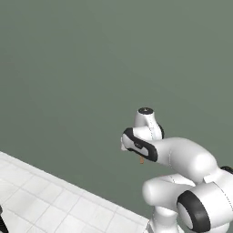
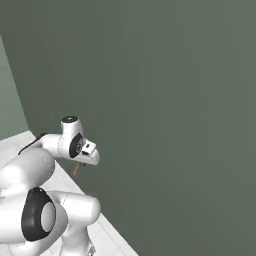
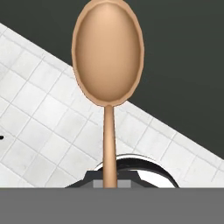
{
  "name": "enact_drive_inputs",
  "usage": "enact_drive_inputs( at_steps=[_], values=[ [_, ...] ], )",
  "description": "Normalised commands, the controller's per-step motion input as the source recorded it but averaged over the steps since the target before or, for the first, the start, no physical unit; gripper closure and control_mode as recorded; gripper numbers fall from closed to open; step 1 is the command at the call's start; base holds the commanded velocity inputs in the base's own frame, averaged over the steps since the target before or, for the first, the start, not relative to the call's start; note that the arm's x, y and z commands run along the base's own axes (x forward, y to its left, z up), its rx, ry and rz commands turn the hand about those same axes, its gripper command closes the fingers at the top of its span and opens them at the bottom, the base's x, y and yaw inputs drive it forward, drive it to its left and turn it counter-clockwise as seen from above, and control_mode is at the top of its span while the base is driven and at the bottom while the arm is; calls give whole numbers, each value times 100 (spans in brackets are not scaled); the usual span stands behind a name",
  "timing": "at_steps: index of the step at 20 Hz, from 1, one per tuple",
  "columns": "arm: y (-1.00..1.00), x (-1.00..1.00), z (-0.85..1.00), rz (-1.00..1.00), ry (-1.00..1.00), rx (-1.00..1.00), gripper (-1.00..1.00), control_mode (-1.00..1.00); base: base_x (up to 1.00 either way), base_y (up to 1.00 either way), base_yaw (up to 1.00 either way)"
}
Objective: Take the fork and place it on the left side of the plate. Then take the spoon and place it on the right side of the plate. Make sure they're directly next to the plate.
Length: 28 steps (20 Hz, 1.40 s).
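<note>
So the spoon is up in the air, clamped by its handle in the gripper. The hand view looks straight up the thin handle to the tan oval bowl, which faces the camera and sits at the far end. The jaws are closed narrow on the lower handle, though the finger tips themselves are mostly hidden behind it.

Behind the spoon there's a white tiled floor meeting a dark grey-green wall along a diagonal edge.

From the left base view the arm is folded up close to the base, and a little tan bit of the spoon pokes out below the wrist. Same in the right base view.
</note>
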Motion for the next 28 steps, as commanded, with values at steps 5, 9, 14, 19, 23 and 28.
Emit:
enact_drive_inputs(
  at_steps=[5,9,14,19,23,28],
  values=[
    [0,0,0,0,0,0,100,100,71,-7,47],
    [0,0,0,0,0,0,100,100,72,-8,46],
    [0,0,0,0,0,0,100,100,73,-7,45],
    [0,0,0,0,0,0,100,100,75,-7,42],
    [0,0,0,0,0,0,100,100,77,-10,35],
    [0,0,0,0,0,0,100,100,78,-13,30]
  ],
)
